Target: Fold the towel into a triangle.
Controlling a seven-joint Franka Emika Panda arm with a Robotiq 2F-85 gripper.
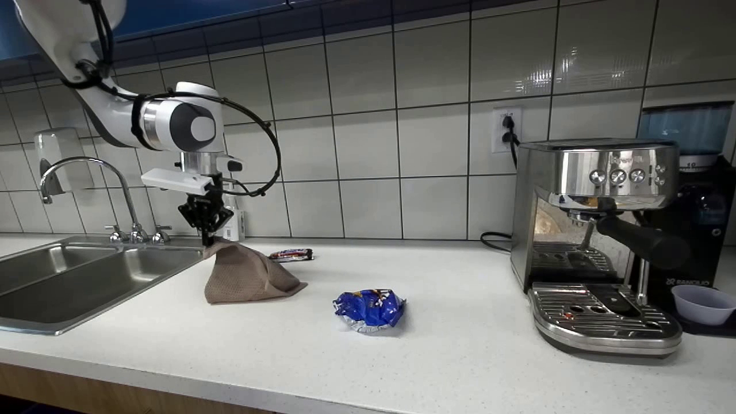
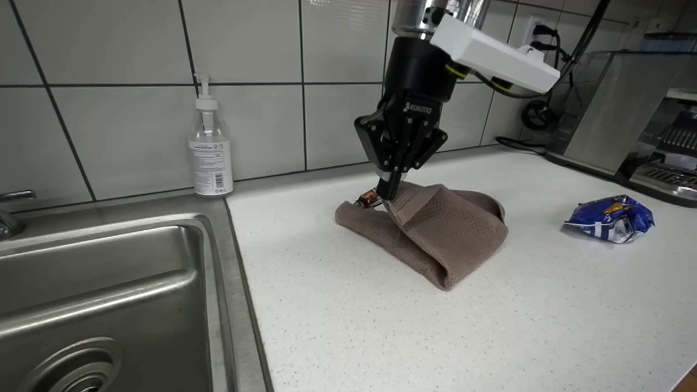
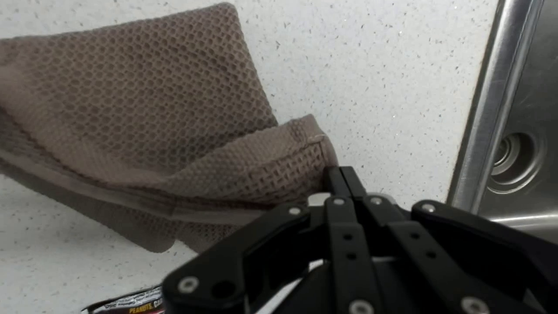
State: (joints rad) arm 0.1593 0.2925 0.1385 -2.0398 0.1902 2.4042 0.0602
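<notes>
The brown waffle-weave towel shows in both exterior views (image 1: pixel 244 279) (image 2: pixel 452 228) and in the wrist view (image 3: pixel 152 96). It lies folded over on the counter, with one corner raised at my fingertips and loose folds below it. My gripper (image 1: pixel 207 237) points down at the towel's sink-side end. It also shows in an exterior view (image 2: pixel 387 189) and in the wrist view (image 3: pixel 345 174). Its fingers are pressed together on the raised towel corner. The cloth between the fingertips is mostly hidden. Part of the towel lies flat on the counter beneath the raised fold.
A steel sink (image 1: pixel 192 267) adjoins the towel's side of the counter (image 1: pixel 460 356). A wrapped candy bar (image 1: pixel 291 255) lies just behind the towel. A crumpled blue packet (image 1: pixel 371 309) lies apart from it. A coffee machine (image 1: pixel 598 152) and a pump bottle (image 2: pixel 211 169) stand near the wall.
</notes>
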